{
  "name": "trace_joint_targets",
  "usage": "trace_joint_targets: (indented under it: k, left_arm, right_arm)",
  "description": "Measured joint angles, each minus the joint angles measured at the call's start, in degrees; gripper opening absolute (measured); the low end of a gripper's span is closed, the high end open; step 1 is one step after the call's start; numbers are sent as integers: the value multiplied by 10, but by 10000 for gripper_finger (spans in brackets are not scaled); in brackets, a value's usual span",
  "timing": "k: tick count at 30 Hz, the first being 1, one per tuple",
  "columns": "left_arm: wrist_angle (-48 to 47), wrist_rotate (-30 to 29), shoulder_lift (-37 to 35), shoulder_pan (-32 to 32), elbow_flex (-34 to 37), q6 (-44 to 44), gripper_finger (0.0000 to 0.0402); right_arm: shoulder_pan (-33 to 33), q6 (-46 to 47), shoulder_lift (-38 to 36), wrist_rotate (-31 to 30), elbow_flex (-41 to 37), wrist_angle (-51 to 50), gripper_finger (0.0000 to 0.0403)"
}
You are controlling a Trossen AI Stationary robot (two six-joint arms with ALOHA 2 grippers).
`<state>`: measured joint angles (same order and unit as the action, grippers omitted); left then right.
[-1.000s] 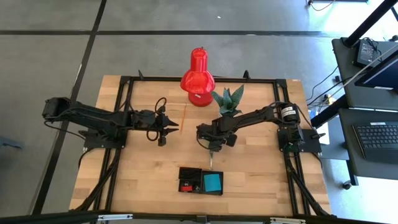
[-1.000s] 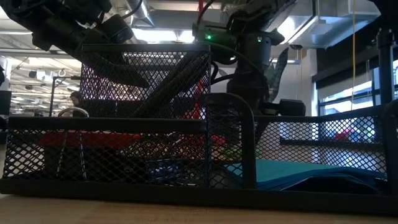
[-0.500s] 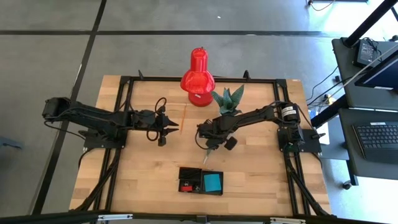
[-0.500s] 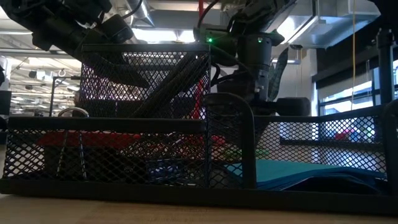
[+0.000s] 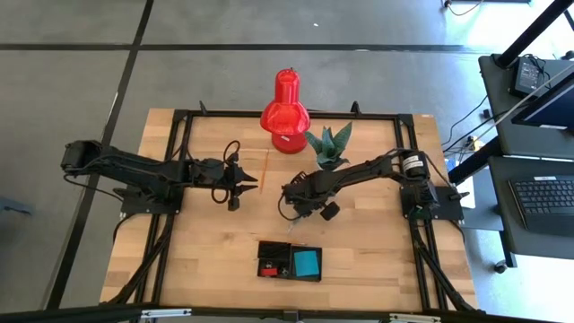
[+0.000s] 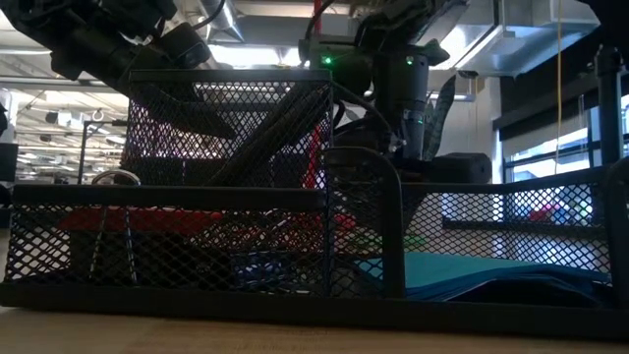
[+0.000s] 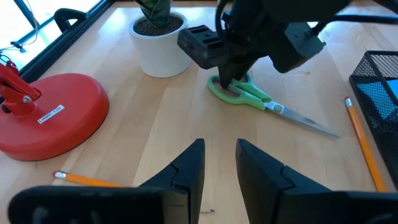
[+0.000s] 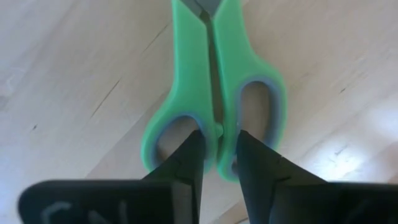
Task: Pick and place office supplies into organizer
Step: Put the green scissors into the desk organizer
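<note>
So, near to far, here's what's on the table.

Organizer [image 5: 289,261]: sits at the near edge, roughly centre. From above you can spot a blue note pad [image 5: 306,263] in its right compartment and a small red piece [image 5: 267,268] in the left. In the low view its mesh wall [image 6: 197,246] fills nearly everything, so whatever is behind it is mostly dark shapes.

Right gripper [image 5: 297,208]: down at the middle of the table, just beyond the organizer. Its wrist camera shows the two fingers [image 8: 186,158] poked into the handle loops of the green-handled scissors [image 8: 211,93], a narrow gap between them, straddling the centre bar where the loops meet. Can't tell if they're actually pinching it yet.

Scissors: lying flat on the wood, blades pointing towards the organizer [image 7: 379,81]; in the top view the arm hides them almost completely.

Pencil by the organizer [image 7: 362,144]: orange, lying loose on the table, only clear from the left wrist camera.

Left gripper [image 5: 252,186]: hovering left of centre, fingers slightly apart, holding nothing.

Other pencil [image 5: 266,170]: thin orange line just beyond that gripper.

Plant [image 5: 328,147]: far side, behind the right arm.

Red lamp [image 5: 285,112]: far edge, left of the plant; cut off in the left wrist view.
</note>
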<state>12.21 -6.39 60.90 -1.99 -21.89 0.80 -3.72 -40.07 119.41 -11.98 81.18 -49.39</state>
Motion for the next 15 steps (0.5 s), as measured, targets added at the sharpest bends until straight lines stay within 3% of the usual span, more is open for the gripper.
trace_joint_targets:
  k: [5,11,15]
  left_arm:
    - [0,0,0,0,0,23,86]
    - [8,-3,0,0,0,145,86]
    - [8,-4,0,0,0,193,86]
  right_arm:
    - [-13,19,5,-56,26,-14,71]
    - [-33,21,3,-138,39,-31,29]
    - [-39,16,3,-141,41,-33,6]
